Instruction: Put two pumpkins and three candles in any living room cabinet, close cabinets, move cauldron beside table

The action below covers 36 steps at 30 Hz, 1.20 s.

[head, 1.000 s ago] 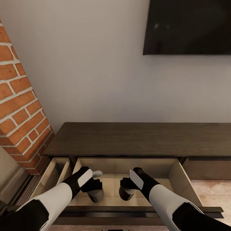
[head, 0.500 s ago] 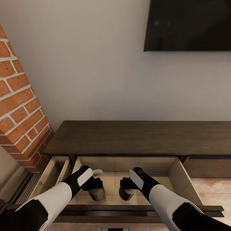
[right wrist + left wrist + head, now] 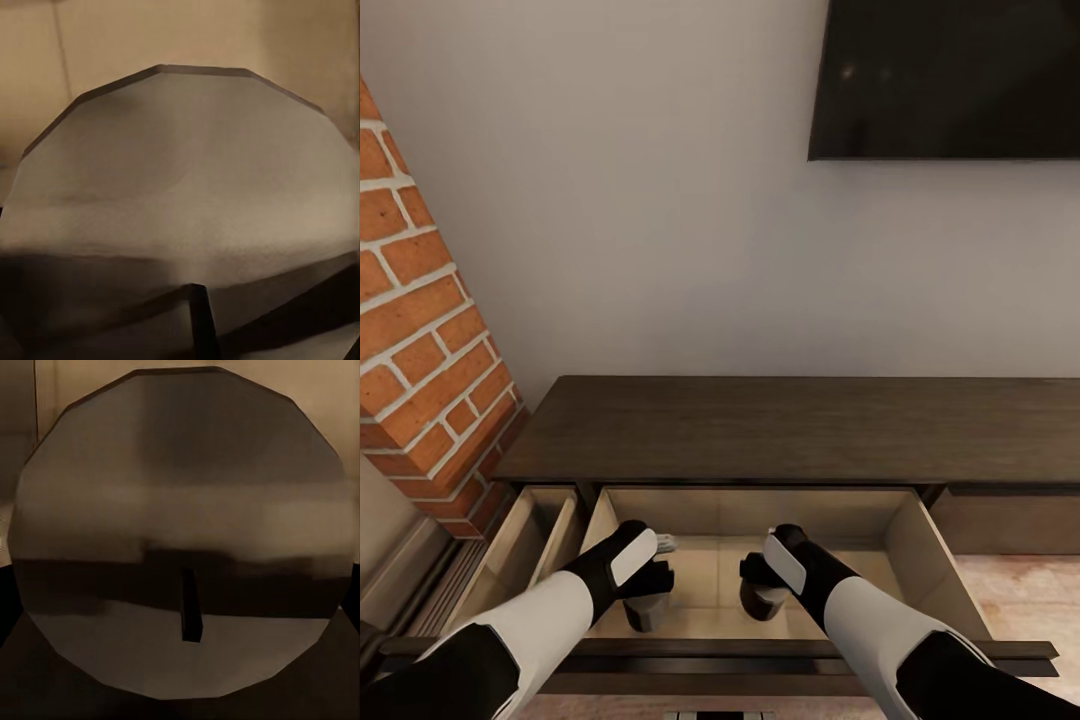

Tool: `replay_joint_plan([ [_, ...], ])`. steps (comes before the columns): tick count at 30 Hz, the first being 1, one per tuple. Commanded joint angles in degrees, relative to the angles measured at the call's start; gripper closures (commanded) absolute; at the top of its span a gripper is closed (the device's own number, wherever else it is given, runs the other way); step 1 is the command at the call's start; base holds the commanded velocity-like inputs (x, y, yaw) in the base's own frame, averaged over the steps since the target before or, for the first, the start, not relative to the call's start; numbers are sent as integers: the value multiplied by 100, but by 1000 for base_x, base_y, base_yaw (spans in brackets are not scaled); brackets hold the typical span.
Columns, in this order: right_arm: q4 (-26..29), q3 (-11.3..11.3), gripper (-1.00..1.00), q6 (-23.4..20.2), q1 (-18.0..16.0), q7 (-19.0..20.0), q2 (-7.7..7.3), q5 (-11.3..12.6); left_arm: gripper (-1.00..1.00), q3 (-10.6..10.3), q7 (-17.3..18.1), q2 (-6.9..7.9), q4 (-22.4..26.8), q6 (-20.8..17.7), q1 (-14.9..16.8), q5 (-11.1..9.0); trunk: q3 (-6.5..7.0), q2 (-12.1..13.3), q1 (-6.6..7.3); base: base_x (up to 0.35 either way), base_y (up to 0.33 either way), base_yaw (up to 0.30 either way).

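both grippers hold candles [image 3: 643, 612] upright, wick [image 3: 190, 605] up, inside cabinet [image 3: 760, 430] drawer.

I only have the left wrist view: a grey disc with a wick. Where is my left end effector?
Observer: The left end effector is inside the cabinet's open middle drawer, right over a candle.
Operator: And the right one?
Observer: The right end effector is in the same drawer, over a second candle, beside the first and apart from it.
Operator: Is any other drawer open?
Observer: Yes, the left drawer, next to the brick column.
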State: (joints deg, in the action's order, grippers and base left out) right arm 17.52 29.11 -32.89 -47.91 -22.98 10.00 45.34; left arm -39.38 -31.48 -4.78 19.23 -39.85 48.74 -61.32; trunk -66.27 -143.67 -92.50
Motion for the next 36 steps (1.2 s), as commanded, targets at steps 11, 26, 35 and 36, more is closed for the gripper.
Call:
replay_joint_plan([
  [11, -3, 138, 100, 54, 18, -5, 0, 10, 100, -9, 67, -44, -204, 701, -79, -12, 0, 0, 0, 0, 0, 0],
  [26, -3, 139, 100, 52, 18, -5, 0, 10, 100, -245, 862, -73, -813, 935, -150, -29, 0, 0, 0, 0, 0, 0],
  [35, -2, 139, 100, 51, 18, -5, 0, 10, 100, -245, 998, -107, -1117, 1519, -223, -29, 0, 0, 0, 0, 0, 0],
  [36, -2, 139, 100, 52, 18, -5, 0, 10, 100, -245, 1043, -108, -1129, 1540, -223, -29, 0, 0, 0, 0, 0, 0],
])
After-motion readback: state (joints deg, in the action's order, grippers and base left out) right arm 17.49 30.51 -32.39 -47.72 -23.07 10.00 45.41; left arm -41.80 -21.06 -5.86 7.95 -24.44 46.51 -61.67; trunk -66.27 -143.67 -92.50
